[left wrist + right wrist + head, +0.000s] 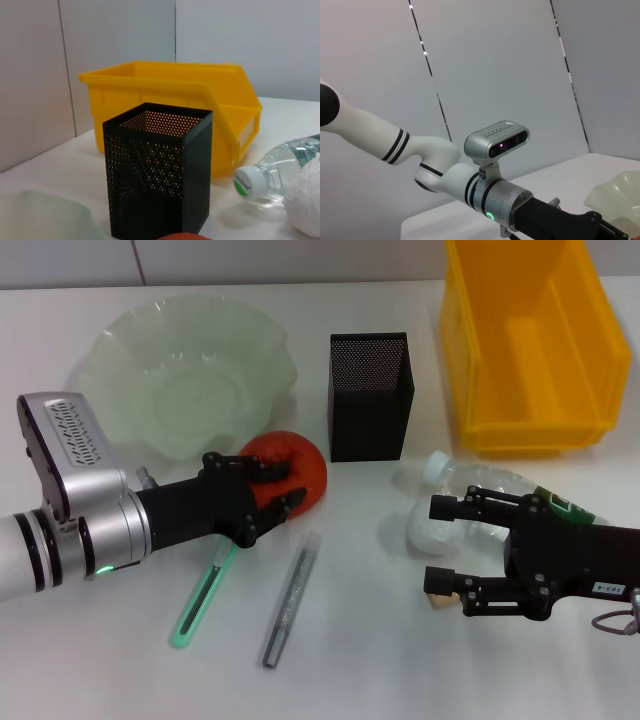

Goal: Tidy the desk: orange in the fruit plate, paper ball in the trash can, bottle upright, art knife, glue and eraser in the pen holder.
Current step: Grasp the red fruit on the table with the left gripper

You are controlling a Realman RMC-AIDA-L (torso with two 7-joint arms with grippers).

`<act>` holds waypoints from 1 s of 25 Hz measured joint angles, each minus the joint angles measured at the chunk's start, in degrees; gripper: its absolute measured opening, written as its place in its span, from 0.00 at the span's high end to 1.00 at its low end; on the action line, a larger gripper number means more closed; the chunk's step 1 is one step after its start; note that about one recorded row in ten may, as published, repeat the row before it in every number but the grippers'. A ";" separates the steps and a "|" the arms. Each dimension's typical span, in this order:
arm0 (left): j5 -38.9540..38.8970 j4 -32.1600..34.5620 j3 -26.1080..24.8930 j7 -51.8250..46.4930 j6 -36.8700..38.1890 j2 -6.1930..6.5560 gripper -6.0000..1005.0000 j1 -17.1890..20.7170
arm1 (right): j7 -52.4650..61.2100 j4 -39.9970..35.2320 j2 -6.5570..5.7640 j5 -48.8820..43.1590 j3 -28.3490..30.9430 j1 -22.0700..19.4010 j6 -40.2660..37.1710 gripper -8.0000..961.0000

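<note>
Beside the wavy pale-green fruit plate [185,380], the red-orange, wrinkle-skinned orange [295,465] sits on the white desk [360,660] — the left gripper [268,490] has its black fingers closing around it. Just below lie the mint-green art knife [200,600] and the grey glue [288,600]. Right of them, the right gripper [445,545] hangs spread wide before the fallen clear bottle [480,485] — a tan eraser [437,595] lies under its lower finger. Behind stand the black mesh pen holder [370,395] and the yellow trash can [530,340].

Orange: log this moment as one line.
left pincer: closing around orange, by fruit plate | right pincer: open, at lying bottle | orange unplated
</note>
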 joint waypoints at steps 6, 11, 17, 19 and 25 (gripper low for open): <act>-0.14 0.00 0.26 0.11 -0.28 0.00 0.64 -0.05 | 0.00 0.05 0.00 0.00 0.00 0.00 -0.03 0.13; -0.14 0.00 0.26 0.17 -0.28 0.00 0.79 -0.01 | 0.00 0.07 0.00 0.00 0.00 0.00 -0.03 0.13; -0.14 0.14 0.27 0.41 0.02 0.00 0.89 0.03 | 0.00 0.09 0.00 0.00 0.05 0.00 -0.02 0.13; -0.13 0.23 0.29 0.29 0.04 0.00 0.92 0.03 | 0.00 0.09 0.00 0.00 0.07 0.00 -0.02 0.13; -0.45 0.29 0.31 -0.08 0.52 0.00 0.94 -0.01 | 0.00 0.16 0.00 0.00 0.09 0.00 0.03 0.13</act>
